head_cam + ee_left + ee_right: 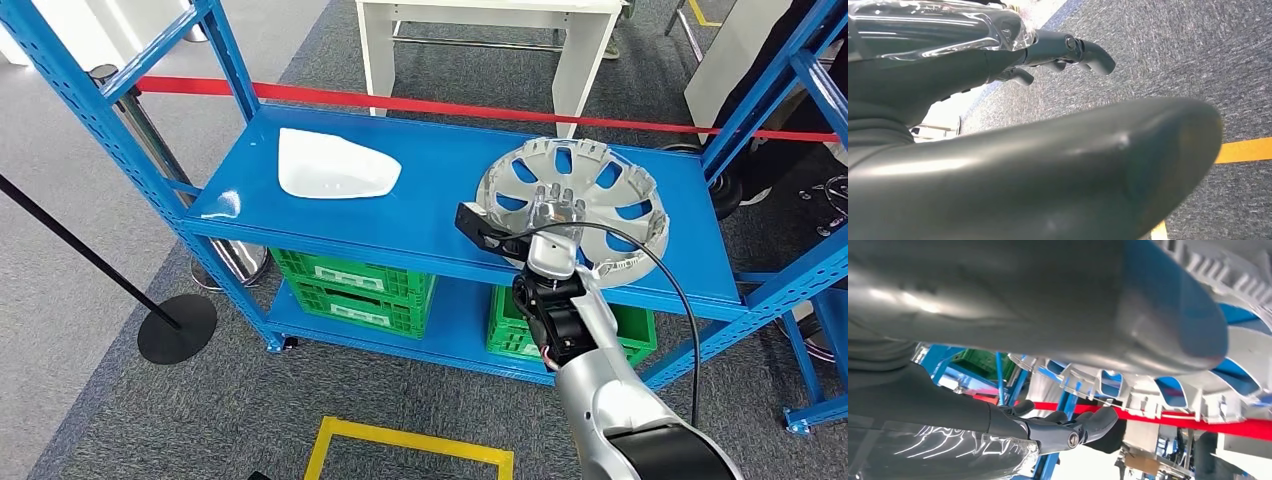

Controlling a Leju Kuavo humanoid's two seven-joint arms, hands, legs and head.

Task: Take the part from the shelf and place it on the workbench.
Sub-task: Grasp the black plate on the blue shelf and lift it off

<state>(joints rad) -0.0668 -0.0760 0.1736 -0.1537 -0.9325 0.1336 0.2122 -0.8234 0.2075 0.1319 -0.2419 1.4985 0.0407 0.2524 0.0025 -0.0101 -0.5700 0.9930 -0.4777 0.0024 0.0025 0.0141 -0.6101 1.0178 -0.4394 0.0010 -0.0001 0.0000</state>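
The silver wheel cover is seen lying on the blue shelf, at its front edge. The right hand is spread over it; a grip cannot be told. Bare shelf separates it from the white part. The left hand is held open over carpet.

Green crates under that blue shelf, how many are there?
3: two green crates stacked on the lower shelf's left, one to their right behind the right arm; more may be hidden.
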